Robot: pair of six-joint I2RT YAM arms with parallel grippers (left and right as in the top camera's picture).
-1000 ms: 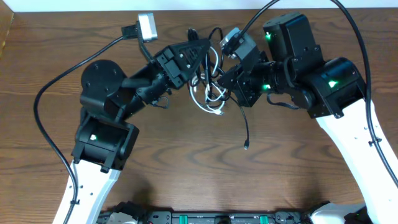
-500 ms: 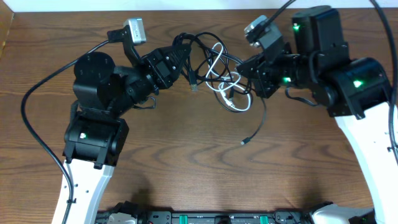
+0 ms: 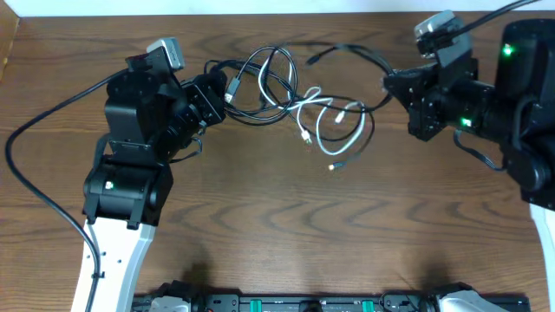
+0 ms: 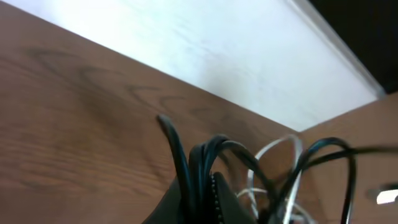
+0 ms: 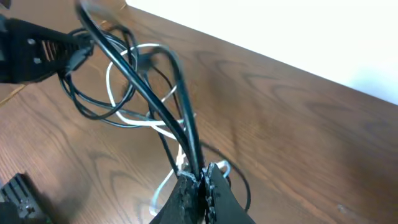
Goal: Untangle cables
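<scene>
Black and white cables (image 3: 299,106), looped, intertwined

The near half of the worktop (image 3: 286,234) lies bare between the left arm (image 3: 130,182) and the right arm (image 3: 512,113), leaving a wide lane in from the front. Across the far middle, the black cable (image 3: 260,82) and the white cable (image 3: 323,120) spread in tangled loops between the left claw (image 3: 218,89) and the right claw (image 3: 392,87). They bar any straight sideways pass there. Each claw is clamped on black strands, so lines run from both into the tangle. A small plug end (image 3: 333,165) reaches nearest the open front. Behind the loops only a thin strip of worktop remains. The left arm's thick cable (image 3: 26,186) arcs over the left margin.
</scene>
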